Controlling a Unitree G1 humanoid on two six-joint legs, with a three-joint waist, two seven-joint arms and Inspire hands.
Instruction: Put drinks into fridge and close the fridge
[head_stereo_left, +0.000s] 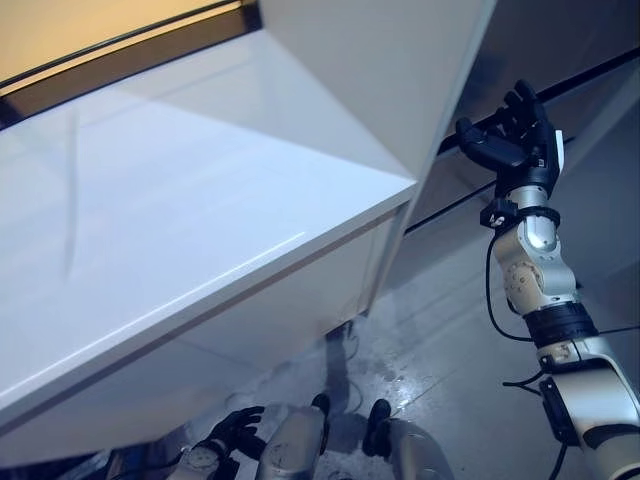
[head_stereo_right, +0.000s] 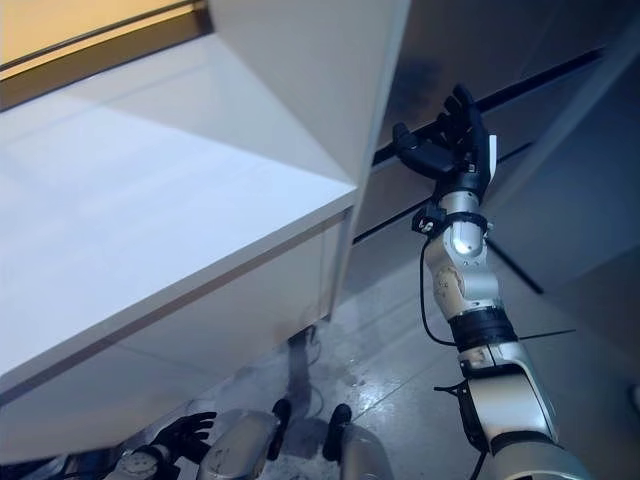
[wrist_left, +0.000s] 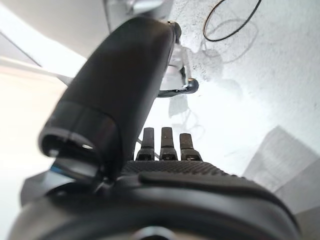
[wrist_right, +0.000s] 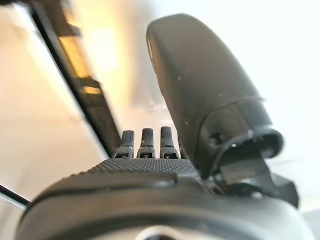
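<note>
Head views: a large white glossy cabinet body (head_stereo_left: 200, 200) fills the left and centre of the scene. I take it for a white counter; no shelves or interior show from here. A tall white flat panel (head_stereo_left: 400, 70) stands up from its near corner, edge-on to me.

My right robot hand (head_stereo_left: 510, 135) is raised high on the right, just beside the panel's edge and in front of the dark grey fridge front crossed by a black horizontal strip (head_stereo_right: 540, 85). Fingers are extended and a little spread, thumb out to the side; the hand is released and carries nothing. Whether a fingertip touches the panel, I cannot tell. The right wrist view agrees: straight fingers (wrist_right: 145, 140) and the thumb standing clear, with a black strip and a pale surface beyond them.

My left robot hand (head_stereo_left: 235, 430) hangs low at the bottom edge, below the cabinet and above the grey speckled floor (head_stereo_left: 440, 340). Fingers are loosely spread, released, nothing in them. The left wrist view shows straight fingers (wrist_left: 165, 142) over pale floor.

Drinks: none visible in any view, neither in a hand nor on the cabinet.
</note>
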